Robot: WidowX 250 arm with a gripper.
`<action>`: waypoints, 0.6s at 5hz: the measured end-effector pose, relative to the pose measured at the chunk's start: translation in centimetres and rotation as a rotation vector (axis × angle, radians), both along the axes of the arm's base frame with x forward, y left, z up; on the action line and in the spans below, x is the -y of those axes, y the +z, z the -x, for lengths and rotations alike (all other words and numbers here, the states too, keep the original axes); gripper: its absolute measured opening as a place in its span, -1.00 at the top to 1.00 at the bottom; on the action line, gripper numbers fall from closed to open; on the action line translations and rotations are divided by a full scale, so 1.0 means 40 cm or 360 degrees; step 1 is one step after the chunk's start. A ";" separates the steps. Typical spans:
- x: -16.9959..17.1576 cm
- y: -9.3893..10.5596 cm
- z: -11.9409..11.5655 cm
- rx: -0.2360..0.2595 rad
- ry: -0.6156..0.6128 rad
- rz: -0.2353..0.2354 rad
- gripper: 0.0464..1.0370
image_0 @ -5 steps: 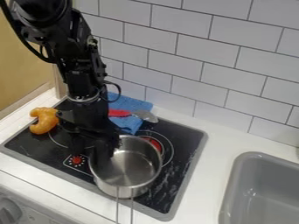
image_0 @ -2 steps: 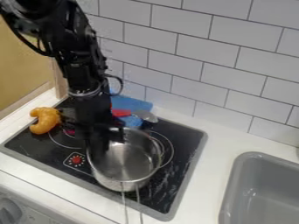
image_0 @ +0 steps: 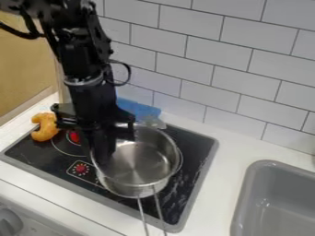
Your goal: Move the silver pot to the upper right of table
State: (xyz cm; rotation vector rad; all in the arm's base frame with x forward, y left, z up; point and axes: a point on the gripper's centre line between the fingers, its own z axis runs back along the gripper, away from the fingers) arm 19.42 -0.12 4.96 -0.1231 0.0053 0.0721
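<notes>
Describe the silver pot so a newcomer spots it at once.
Left of the grey sink is a black stovetop. The silver pot is over its right half, under the gripper. It is round, open and deep, with a long wire handle; the orange curved thing is much smaller.

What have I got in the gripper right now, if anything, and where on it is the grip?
The gripper has the silver pot by its rim, on the left side in the camera view, away from the wire handle.
</notes>
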 end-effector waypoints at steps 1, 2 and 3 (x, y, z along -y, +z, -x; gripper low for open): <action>0.039 0.005 -0.008 0.0001 0.0045 -0.0025 0.96; 0.064 -0.008 -0.070 0.0038 0.0054 0.0000 0.96; 0.104 -0.038 -0.153 0.0017 0.0057 -0.0057 0.96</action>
